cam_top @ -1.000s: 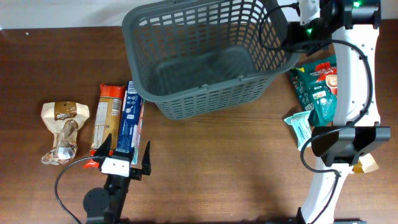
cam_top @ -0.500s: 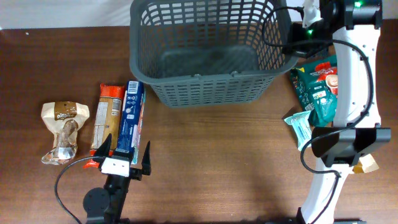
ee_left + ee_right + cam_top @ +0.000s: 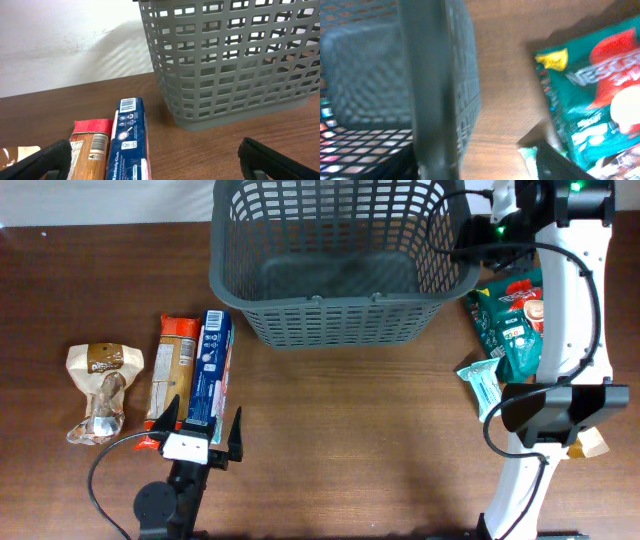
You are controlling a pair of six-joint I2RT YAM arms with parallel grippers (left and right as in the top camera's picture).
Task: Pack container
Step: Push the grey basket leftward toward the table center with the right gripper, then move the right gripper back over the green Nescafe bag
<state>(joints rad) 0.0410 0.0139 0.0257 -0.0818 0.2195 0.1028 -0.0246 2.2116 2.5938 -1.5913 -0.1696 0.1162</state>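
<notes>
Grey basket point(image 3: 235, 60) near blue packet point(image 3: 129, 142), gap between.

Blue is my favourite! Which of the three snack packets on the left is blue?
The long blue packet, the one nearest the basket. The orange-red packet lies beside it, and the beige bag is farthest away.

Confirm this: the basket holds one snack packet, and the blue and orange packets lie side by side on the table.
No. The basket is empty; the overhead view shows its bare floor. The blue packet and orange packet do lie side by side on the table.
</notes>
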